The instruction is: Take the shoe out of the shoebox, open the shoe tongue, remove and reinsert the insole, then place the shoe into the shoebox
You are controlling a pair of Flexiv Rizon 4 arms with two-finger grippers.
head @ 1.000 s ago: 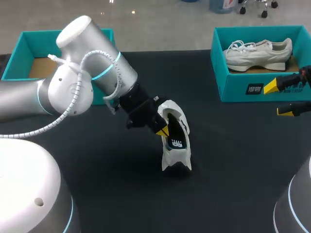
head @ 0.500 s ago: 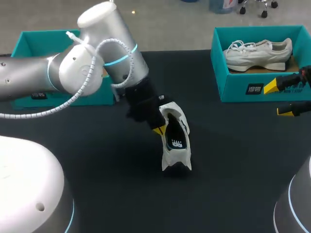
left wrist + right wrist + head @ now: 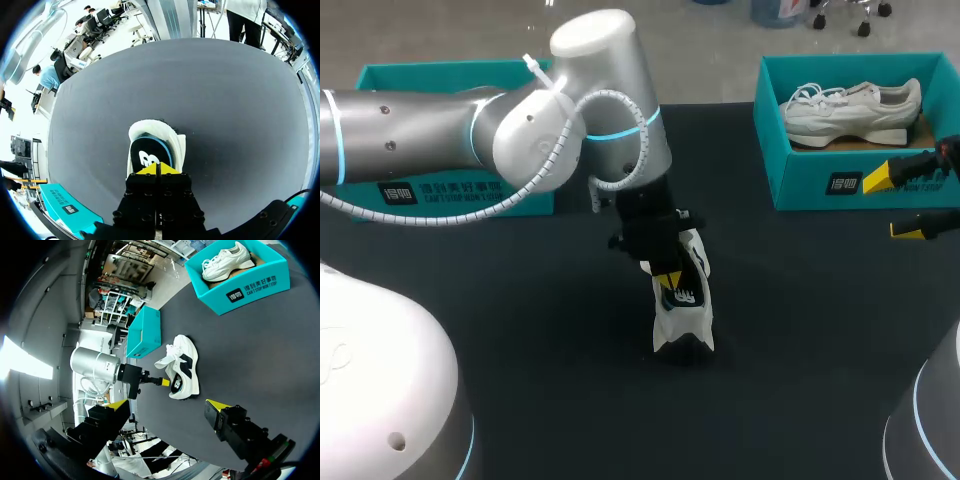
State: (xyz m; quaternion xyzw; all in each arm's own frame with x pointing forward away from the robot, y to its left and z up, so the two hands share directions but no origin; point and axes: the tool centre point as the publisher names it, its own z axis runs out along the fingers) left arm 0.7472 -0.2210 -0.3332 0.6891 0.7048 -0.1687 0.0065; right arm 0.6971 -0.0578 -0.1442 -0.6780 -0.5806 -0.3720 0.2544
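shoe (image 3: 682, 318), white with a dark insole (image 3: 685, 296) showing in its opening, stood on the black table (image 3: 520, 340) just below the middle of the frame in the head view, well apart from both boxes. the left gripper (image 3: 669, 279) sat at the shoe's upper end, its yellow tips at the rim of the opening. in the left wrist view its two tips were pressed together with no gap, right over the near edge of the insole; whether a thin edge was pinched between them could not be told. the left arm (image 3: 470, 140) crossed from the left edge toward the centre. the right gripper (image 3: 895, 205) hung at the right edge, its fingers spread wide with nothing between them; in the right wrist view the shoe lay ahead of it and well apart. farther back, a teal shoebox (image 3: 450, 190) stood at the upper left, partly behind the arm. a second shoebox (image 3: 820, 185) at the upper right held another white shoe (image 3: 850, 110).
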